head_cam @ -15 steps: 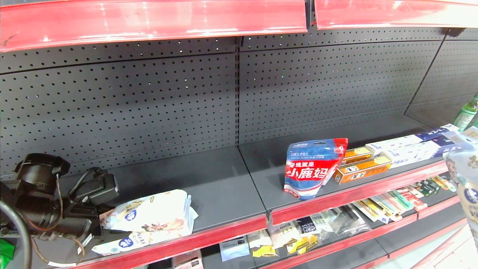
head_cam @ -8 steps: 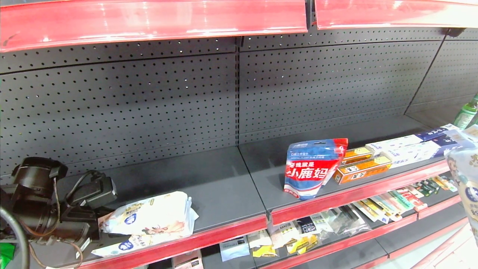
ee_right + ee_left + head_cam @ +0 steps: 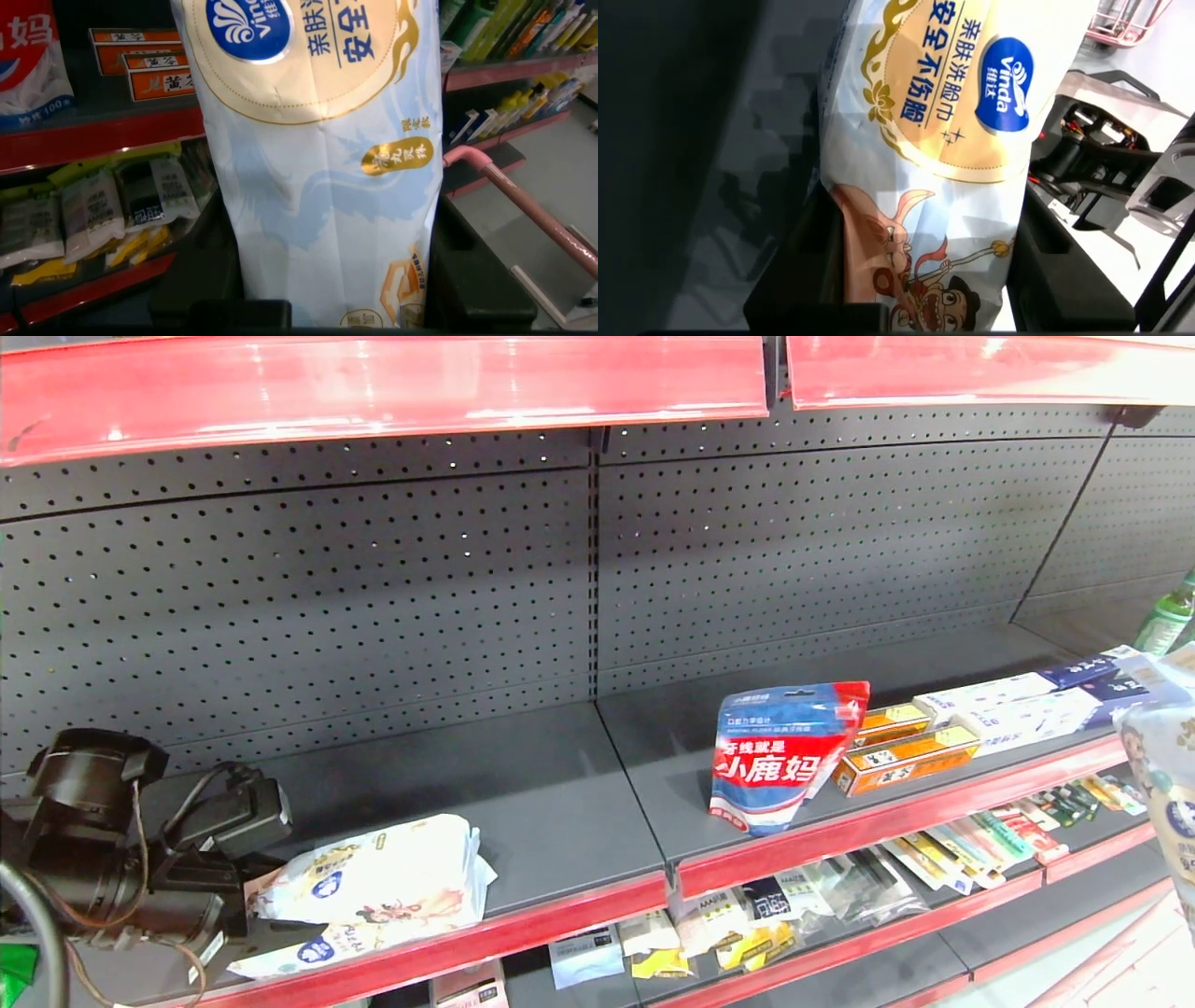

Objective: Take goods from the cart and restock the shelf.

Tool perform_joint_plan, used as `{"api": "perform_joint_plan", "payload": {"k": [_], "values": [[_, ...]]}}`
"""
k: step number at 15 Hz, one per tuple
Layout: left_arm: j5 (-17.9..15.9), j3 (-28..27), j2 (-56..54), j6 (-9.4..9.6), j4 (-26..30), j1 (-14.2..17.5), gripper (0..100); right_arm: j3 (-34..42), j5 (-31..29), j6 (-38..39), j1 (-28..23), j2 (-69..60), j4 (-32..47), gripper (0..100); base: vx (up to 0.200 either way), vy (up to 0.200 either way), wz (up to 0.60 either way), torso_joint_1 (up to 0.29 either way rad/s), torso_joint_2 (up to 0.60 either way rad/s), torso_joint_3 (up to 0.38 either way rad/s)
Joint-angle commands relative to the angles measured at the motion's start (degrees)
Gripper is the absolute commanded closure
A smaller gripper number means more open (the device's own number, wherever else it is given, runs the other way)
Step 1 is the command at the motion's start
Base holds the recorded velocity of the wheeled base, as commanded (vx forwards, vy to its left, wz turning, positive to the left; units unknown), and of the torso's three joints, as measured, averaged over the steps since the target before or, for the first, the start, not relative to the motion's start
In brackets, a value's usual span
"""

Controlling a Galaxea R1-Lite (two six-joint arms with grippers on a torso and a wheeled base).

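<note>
Pouch (image 3: 787, 756): white characters on red band. Tissue pack (image 3: 924, 140), second tissue pack (image 3: 318, 187): blue oval logo, blue and gold characters.

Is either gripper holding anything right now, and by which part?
Both. The left gripper clamps one end of a white pack lying on the shelf; the right gripper clamps one end of a second pack.

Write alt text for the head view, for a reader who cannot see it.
A white tissue pack lies at the front of a grey shelf, its end gripped by the left claw. Farther right on the shelf stands a blue-and-red pouch beside orange boxes, and a second white pack hangs at the right edge.
</note>
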Motion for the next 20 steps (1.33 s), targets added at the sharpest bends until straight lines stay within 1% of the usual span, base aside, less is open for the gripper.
{"api": "perform_joint_plan", "payload": {"k": [1, 3, 6, 7, 9, 13, 15, 16, 17, 18, 20], "values": [[0.2, 0.2, 0.5, -0.24, -1.2, 0.0, 100, 0.0, 0.0, 0.0, 0.0, 0.0, 0.0, 100, 0.000, 0.000, 0.00, 0.000, 0.00, 0.000], [0.3, 0.3, 1.5, -0.42, -3.9, 0.0, 100, 0.0, 0.0, 0.0, 0.0, 0.1, 0.0, 100, 0.000, 0.000, 0.00, 0.000, 0.00, 0.000], [0.3, 0.3, 1.8, -0.42, -4.3, 0.0, 100, -0.1, 0.0, 0.0, 0.0, 0.1, 0.0, 100, 0.000, 0.000, 0.00, 0.000, 0.00, 0.000], [0.3, 0.4, 1.8, -0.42, -4.3, 0.0, 0, -0.1, 0.0, 0.0, 0.0, 0.1, 0.0, 100, 0.000, 0.000, 0.00, 0.000, 0.00, 0.000], [0.3, 0.5, 1.6, -0.42, -4.2, 0.0, 0, -0.3, 0.0, 0.0, 0.0, 0.1, 0.0, 100, 0.000, 0.000, 0.00, 0.000, 0.00, 0.000], [-1.0, 0.2, 1.5, -0.50, -4.2, 0.0, 0, -0.3, -0.1, 0.0, 0.0, 0.1, 0.0, 100, 0.000, 0.000, 0.00, 0.000, 0.00, 0.000], [-1.3, -0.4, 0.5, -0.68, -4.2, 0.6, 0, -0.3, -0.1, 0.0, 0.0, 0.1, 0.0, 100, 0.000, 0.000, 0.00, 0.000, 0.00, 0.000], [-2.2, -0.6, -0.5, -1.56, -4.2, 1.0, 0, -0.2, -0.1, 0.0, 0.0, 0.1, 0.1, 100, 0.000, 0.000, 0.00, 0.000, 0.00, 0.000], [-3.0, -0.5, -1.4, -2.88, -4.2, 1.0, 0, -0.1, -0.1, 0.0, 0.0, 0.1, 0.1, 100, 0.000, 0.000, 0.00, 0.000, 0.00, 0.000], [-3.3, -0.7, -2.5, -4.81, -4.2, 0.9, 0, 0.2, -0.1, 0.0, 0.0, 0.1, 0.1, 100, 0.000, 0.000, 0.00, 0.000, 0.00, 0.000], [-4.0, -0.8, -3.9, -6.74, -4.2, 0.7, 0, 0.3, -0.1, 0.0, 0.0, 0.1, 0.1, 100, 0.000, 0.000, 0.00, 0.000, 0.00, 0.000]]}}
